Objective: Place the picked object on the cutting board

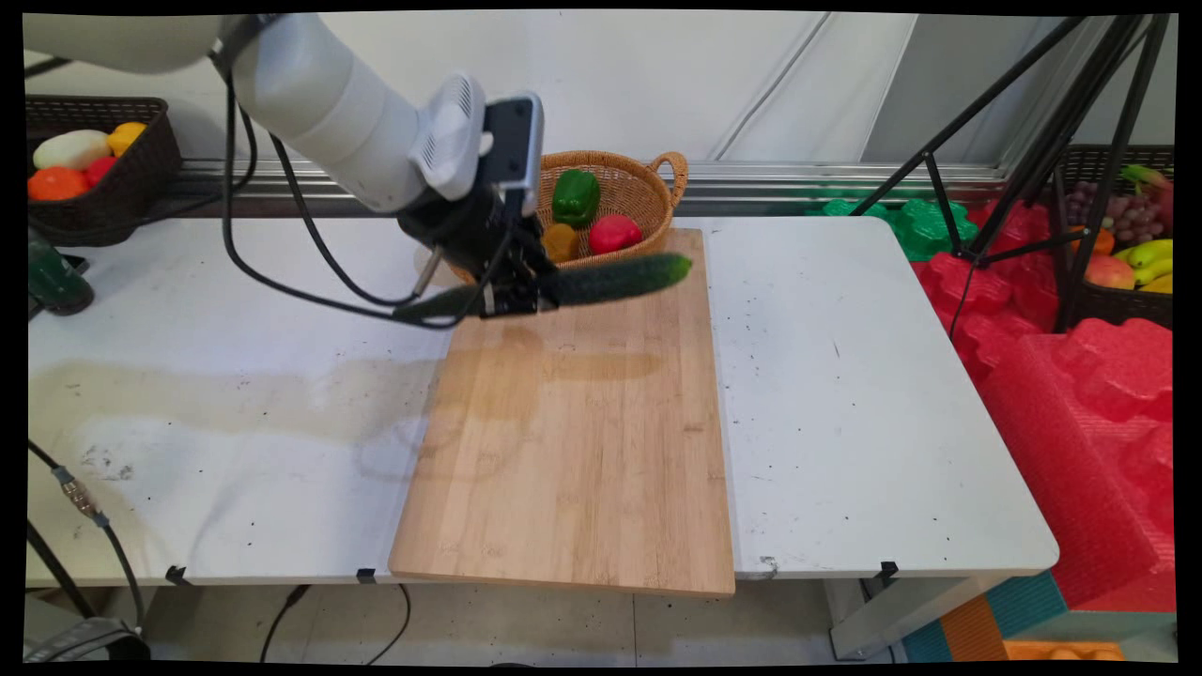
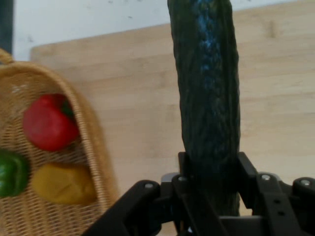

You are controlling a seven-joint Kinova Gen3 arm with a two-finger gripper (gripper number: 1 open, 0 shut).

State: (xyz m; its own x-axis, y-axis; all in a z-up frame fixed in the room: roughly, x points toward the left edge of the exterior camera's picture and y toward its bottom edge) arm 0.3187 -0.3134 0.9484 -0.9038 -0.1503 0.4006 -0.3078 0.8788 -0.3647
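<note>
Across the middle of the white table lies a wooden cutting board, its near edge overhanging the table's front. At twelve o'clock from the board stands a wicker basket, its left side hidden behind the arm; inside show a green pepper, a red pepper and a yellow-orange piece, partly covered by the hand. Above the board's far end the gripper is clamped on a dark green cucumber, held level and clear of the wood, its free end pointing to three o'clock; the other end pokes out at nine o'clock, blurred against the cables. From the hand camera the cucumber runs up between the fingers and is cut off by the top edge. At ten o'clock a dark basket of fruit sits half out of frame. Beyond the table at two o'clock a crate of fruit is crossed by black tripod legs.
</note>
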